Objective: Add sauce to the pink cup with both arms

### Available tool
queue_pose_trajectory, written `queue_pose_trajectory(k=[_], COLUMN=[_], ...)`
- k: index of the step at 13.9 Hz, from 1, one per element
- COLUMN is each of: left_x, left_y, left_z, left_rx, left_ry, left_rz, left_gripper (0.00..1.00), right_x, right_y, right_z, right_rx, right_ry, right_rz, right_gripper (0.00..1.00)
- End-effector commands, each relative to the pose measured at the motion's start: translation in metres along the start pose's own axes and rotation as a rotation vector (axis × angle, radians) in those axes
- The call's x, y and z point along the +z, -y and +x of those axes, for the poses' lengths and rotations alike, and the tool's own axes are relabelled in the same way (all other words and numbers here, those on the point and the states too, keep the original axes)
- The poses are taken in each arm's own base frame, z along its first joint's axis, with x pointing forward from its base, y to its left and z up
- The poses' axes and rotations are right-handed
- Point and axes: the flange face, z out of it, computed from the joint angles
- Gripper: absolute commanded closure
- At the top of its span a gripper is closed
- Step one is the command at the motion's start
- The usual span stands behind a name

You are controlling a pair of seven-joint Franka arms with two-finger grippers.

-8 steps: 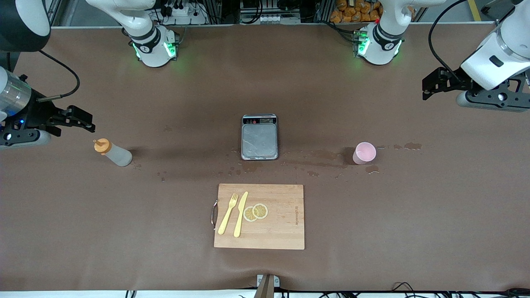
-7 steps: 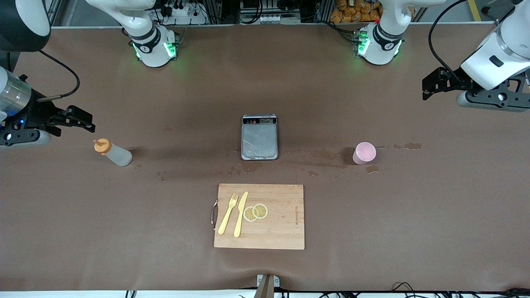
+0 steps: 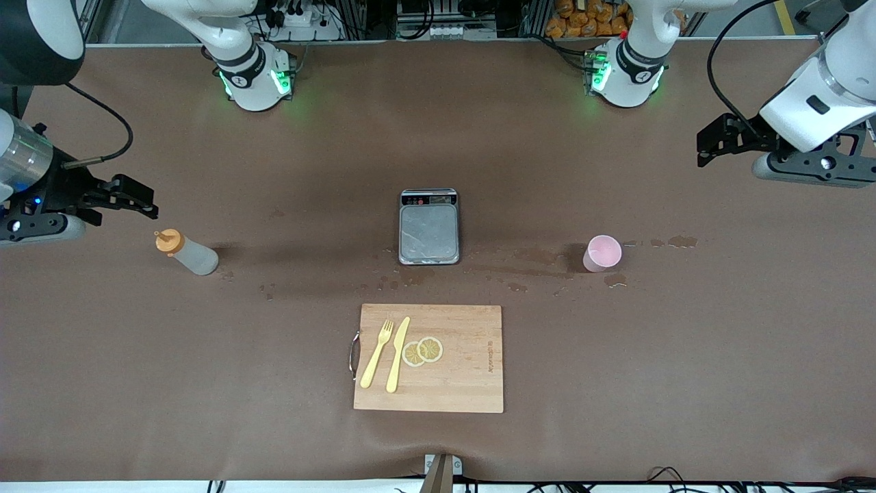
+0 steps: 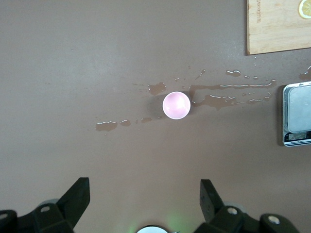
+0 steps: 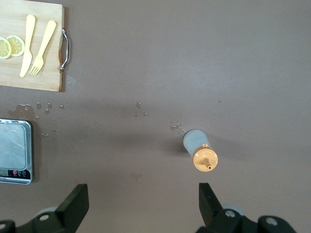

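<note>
So both arms hang high, each over its own thing, likely lining up a grasp. Right gripper [image 3: 140,198] has its jaws spread wide and empty; the bottle [image 5: 200,149] stands upright on the bench [image 3: 274,376], ahead of those jaws and nearly centred between them. Left gripper [image 3: 712,140] is likewise spread and empty, the cup [image 4: 176,105] upright ahead of its jaws amid spill marks.

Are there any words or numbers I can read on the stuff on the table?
Cutting board: a small printed mark near one edge, too small to read.
Scale: a display and buttons along its top, too blurred to read.
Squeeze bottle and pink cup: no writing visible.
</note>
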Motion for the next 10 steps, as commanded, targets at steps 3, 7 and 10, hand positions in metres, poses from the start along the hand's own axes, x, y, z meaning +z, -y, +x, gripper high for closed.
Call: queue_pose_trajectory(k=[3,7,10], left_x=[0.035,0.08,0.142], left_y=[-0.008,-0.014,-0.019], left_z=[0.037,0.061,0.071], left_rx=[0.016,0.005,0.008], left_ry=[0.015,0.009,-0.007], left_rz=[0.021,-0.023,-0.026], left_gripper=[0.0,0.0,0.0], right_x=[-0.003,-0.012,-0.016], right_y=[-0.002,-0.003,-0.016], right_z=[-0.006,-0.002,-0.002], right_rx=[-0.008,-0.009,0.002], right_ry=[0.0,-0.028,-0.034], right_rz=[0.01,0.002,-0.051], right_gripper=[0.0,0.0,0.0])
